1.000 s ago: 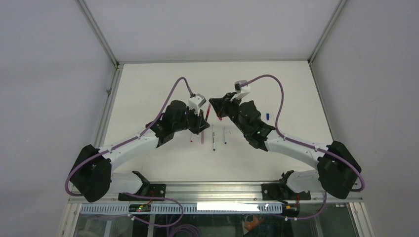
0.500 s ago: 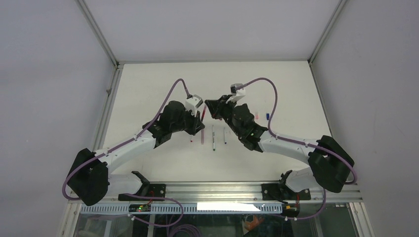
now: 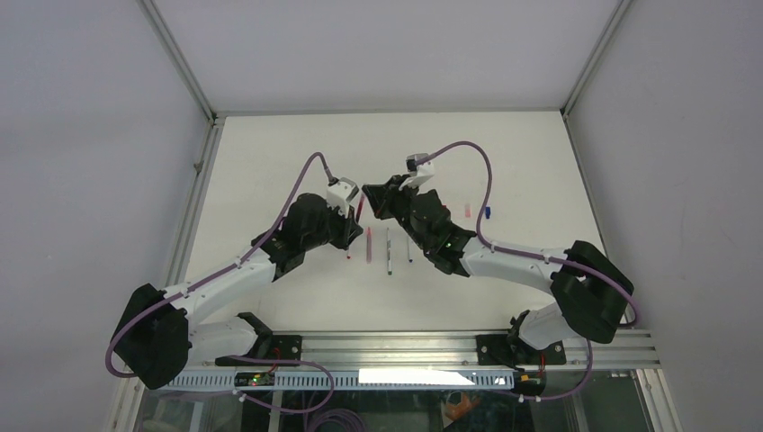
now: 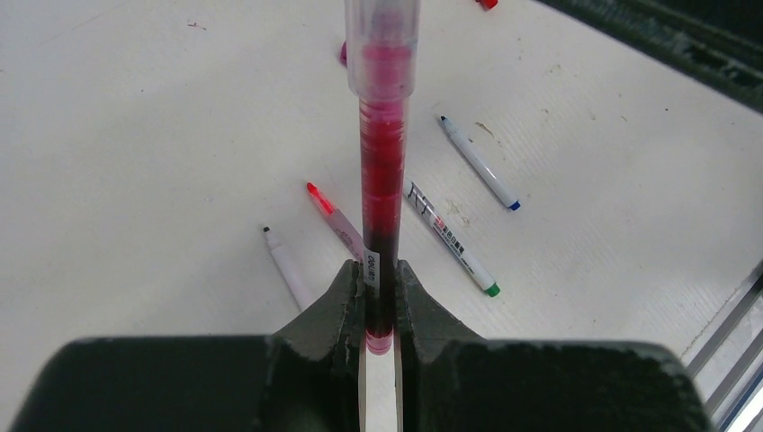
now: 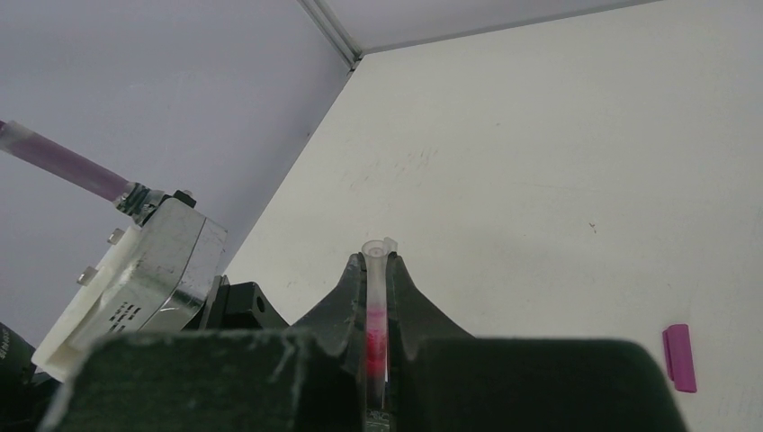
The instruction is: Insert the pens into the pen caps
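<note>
My left gripper (image 4: 380,270) is shut on the rear end of a dark red pen (image 4: 381,180), held above the table. A whitish see-through pen cap (image 4: 382,45) covers the pen's far tip. My right gripper (image 5: 379,261) is shut on that cap (image 5: 377,270), and red shows through its wall. From above, the left gripper (image 3: 354,223) and the right gripper (image 3: 372,196) meet tip to tip around the pen (image 3: 360,209). Several uncapped pens lie below: pale pink (image 4: 288,265), pinkish-red (image 4: 333,220), white with a green tip (image 4: 454,243) and white with a blue tip (image 4: 477,162).
Loose caps lie on the white table (image 3: 270,153): a pink one (image 3: 467,209) and a blue one (image 3: 487,213) to the right, and a magenta one (image 5: 679,357). Grey walls close the table in at the back and sides. The left wrist camera housing (image 5: 135,270) sits close to my right gripper.
Both arms have shifted to the left together, carrying the red pen and its cap between them. Both grippers stayed shut. The pens on the table have not moved.
</note>
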Controlling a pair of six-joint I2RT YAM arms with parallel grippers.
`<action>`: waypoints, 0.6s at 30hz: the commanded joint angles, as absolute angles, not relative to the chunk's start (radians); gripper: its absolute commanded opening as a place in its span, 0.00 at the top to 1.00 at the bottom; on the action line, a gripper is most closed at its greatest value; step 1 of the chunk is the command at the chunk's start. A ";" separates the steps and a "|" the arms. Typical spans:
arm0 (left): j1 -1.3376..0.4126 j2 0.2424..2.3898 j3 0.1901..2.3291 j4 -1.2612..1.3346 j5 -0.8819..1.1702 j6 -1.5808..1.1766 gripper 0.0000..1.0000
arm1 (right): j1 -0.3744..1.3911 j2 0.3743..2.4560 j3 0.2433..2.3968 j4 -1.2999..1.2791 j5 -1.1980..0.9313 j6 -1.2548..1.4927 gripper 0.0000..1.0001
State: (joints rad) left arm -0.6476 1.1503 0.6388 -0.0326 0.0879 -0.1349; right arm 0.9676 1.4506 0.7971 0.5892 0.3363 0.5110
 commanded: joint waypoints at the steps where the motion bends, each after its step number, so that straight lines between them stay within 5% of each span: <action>1: -0.613 1.055 0.747 0.515 0.043 -0.108 1.00 | 1.065 1.528 0.724 0.183 0.142 0.517 1.00; 13: -0.601 1.101 0.797 0.367 0.160 -0.081 1.00 | 1.069 1.493 0.812 0.128 0.191 0.398 1.00; 18: -0.601 1.125 0.760 0.295 0.211 -0.099 1.00 | 1.050 1.420 0.954 0.099 0.246 0.218 0.82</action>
State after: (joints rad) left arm -0.6140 1.1538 0.6487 -0.0330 0.1669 -0.1131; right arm 0.9894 1.4361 0.9020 0.4225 0.3569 0.3817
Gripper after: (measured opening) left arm 0.096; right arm 0.136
